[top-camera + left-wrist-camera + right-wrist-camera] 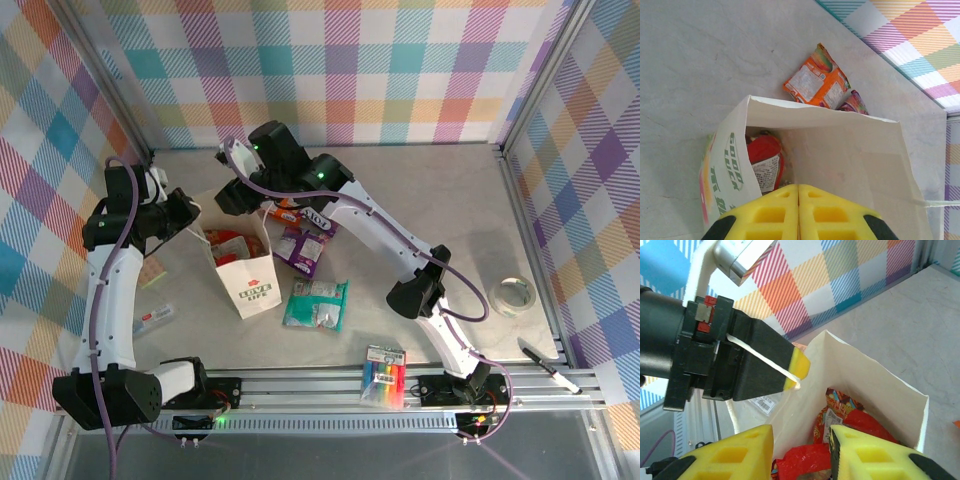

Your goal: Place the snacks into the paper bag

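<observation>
1. Right gripper [801, 440]: jaws part-open with nothing pinched between the pads. It hangs directly over the bag mouth, left of centre on the table [430, 190].

2. Left gripper [799, 191]: jaws pressed together on the left rim of the paper bag [250, 292], by the twisted handle, propping the mouth open.

3. Paper bag: upright, mouth up. It holds the red packet [765, 162], low against the left wall. More printed foil lies beside it, identity unclear.

4. Orange packet [284, 212]: flat on the table just right of the bag's far corner, long axis left to right, beside the right forearm. It is the loose snack nearest the right gripper, lying to its right and lower.

5. Pink-purple packet [303, 252]: just right of the bag and nearer than the orange one, long axis roughly near to far. Another purple packet lies beside the orange one, partly under the right arm.

6. Teal packet [318, 305]: near-right of the bag, flat and apart from it.

7. Arm allocation (judgement): the left is occupied with the rim, and the right is nearer all four loose snacks.

8. Clearance: there is open table to the right and far. The bag's right wall stands close beside items 4 and 5 and is the edge to mind. The marker pack [385, 375] at the near rail is well apart and is not cargo.
</observation>
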